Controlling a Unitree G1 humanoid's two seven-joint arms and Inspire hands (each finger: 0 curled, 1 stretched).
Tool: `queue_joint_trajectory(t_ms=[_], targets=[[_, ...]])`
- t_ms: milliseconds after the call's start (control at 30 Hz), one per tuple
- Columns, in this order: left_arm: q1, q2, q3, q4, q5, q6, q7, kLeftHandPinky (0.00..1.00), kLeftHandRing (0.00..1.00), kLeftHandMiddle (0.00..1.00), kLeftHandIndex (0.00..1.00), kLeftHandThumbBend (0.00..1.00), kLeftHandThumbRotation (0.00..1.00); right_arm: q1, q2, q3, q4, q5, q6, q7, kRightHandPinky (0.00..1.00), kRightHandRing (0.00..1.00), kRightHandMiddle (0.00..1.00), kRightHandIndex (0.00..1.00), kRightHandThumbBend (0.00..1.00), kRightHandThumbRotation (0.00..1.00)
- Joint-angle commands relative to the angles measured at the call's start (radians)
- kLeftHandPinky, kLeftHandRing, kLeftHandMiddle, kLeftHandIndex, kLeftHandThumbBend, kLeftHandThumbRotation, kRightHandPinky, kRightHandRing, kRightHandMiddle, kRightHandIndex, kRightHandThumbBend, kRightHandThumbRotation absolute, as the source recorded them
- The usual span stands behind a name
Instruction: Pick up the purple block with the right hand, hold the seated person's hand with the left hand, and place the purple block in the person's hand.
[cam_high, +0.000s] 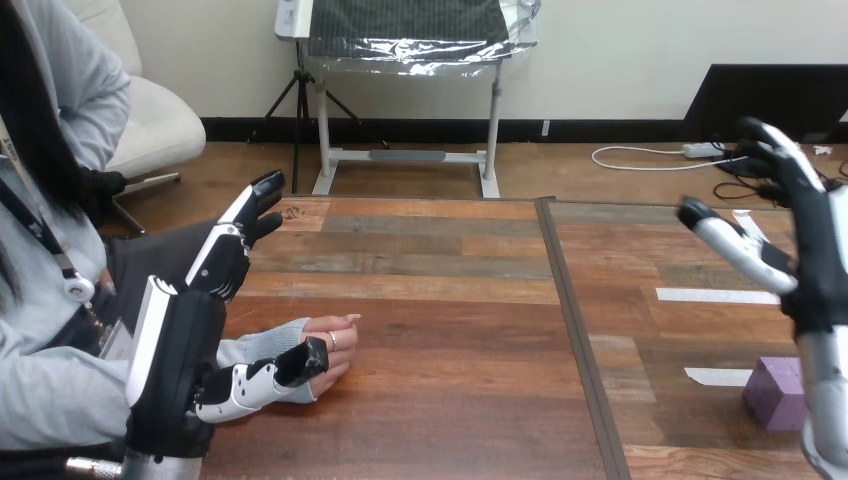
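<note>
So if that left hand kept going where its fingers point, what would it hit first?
Probably nothing: the left hand points its fingers up and away over the table. The person's hand lies beside its thumb, off that line. Depth is unclear.

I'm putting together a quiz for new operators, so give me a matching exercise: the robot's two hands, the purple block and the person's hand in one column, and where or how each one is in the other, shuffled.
1. left hand
2. right hand
3. purple block
4. person's hand

A. on the table, at the view's lower right
B. raised at the view's right, fingers spread, holding nothing
C. resting on the table at the view's left
D. fingers straight, thumb reaching over the person's hand

Pairs: 1-D, 2-B, 3-A, 4-C.
</note>
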Motion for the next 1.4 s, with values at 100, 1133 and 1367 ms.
queue_joint_trajectory(t_ms=[100, 1133, 1367], targets=[[-0.078, -0.008, 0.010, 0.020, 0.003, -0.027, 0.005, 0.88, 0.93, 0.93, 0.90, 1.00, 0.68, 0.001, -0.005, -0.037, -0.028, 0.023, -0.003, -0.016, 0.81, 0.88, 0.89, 0.92, 1.00, 0.72], [-0.071, -0.009, 0.014, 0.031, -0.006, -0.038, 0.009, 0.88, 0.93, 0.94, 0.90, 1.00, 0.68, 0.080, 0.006, -0.055, 0.021, 0.020, 0.089, -0.072, 0.86, 0.89, 0.89, 0.93, 1.00, 0.63], [-0.072, -0.005, 0.016, 0.037, -0.004, -0.044, 0.008, 0.88, 0.93, 0.94, 0.90, 1.00, 0.68, 0.088, 0.010, -0.044, 0.051, 0.007, 0.103, -0.093, 0.84, 0.88, 0.89, 0.92, 1.00, 0.62]])
